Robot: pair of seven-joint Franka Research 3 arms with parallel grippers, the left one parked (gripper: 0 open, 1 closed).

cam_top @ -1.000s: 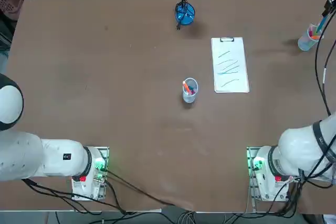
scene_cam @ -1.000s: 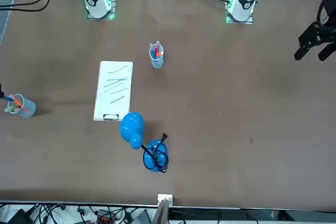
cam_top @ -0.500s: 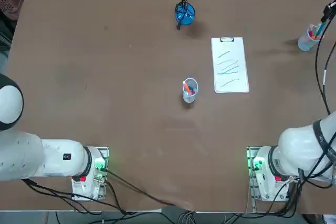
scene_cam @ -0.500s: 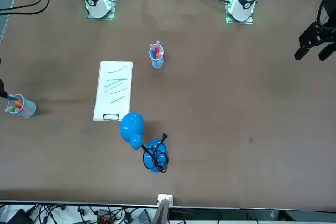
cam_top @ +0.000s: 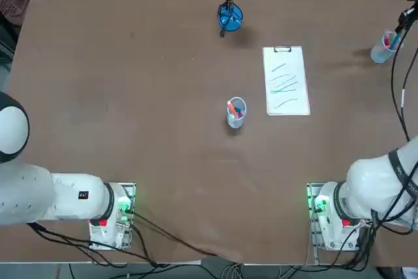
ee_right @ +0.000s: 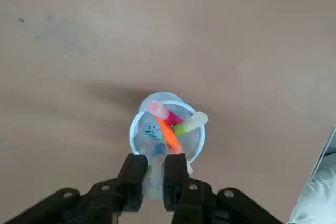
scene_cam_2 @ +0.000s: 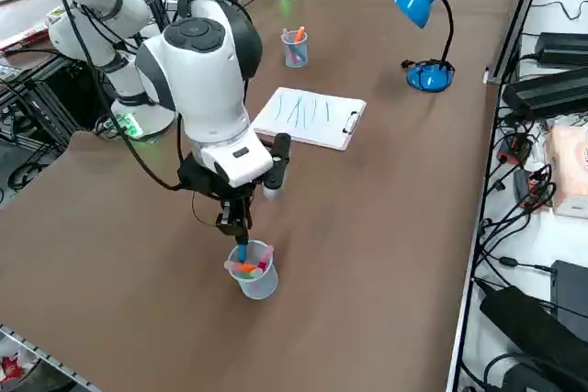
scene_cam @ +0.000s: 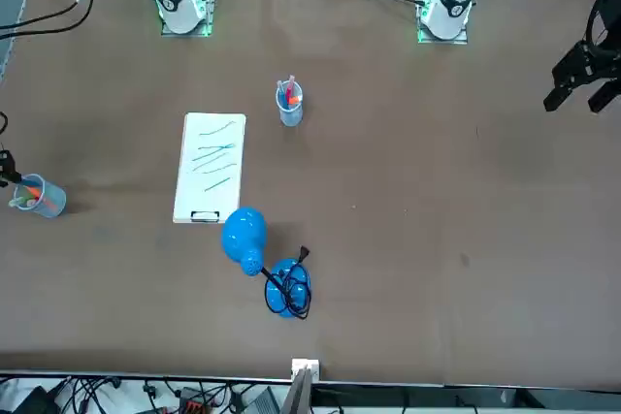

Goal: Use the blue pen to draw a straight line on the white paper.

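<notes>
Blue pen (ee_right: 158, 153) — slim, stiff, light, likely slippery; stands in clear cup (ee_right: 140, 129) at table's far right edge, upper end clamped between right gripper (ee_right: 154, 174) fingers. Hold high on the barrel. White paper (cam_top: 285, 80) well apart.

Right claw (scene_cam_2: 241, 243) grips the blue pen (scene_cam_2: 242, 252) – over a clear cup (scene_cam_2: 253, 271).

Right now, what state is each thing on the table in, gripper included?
right gripper: shut on the blue pen, over the edge cup.
blue pen: upright between the fingers, lower end in the edge cup.
edge cup: upright, holding other pens.
middle cup: upright, holding pens.
white paper: flat on its clipboard, teal lines already drawn.
desk lamp: standing.
</notes>
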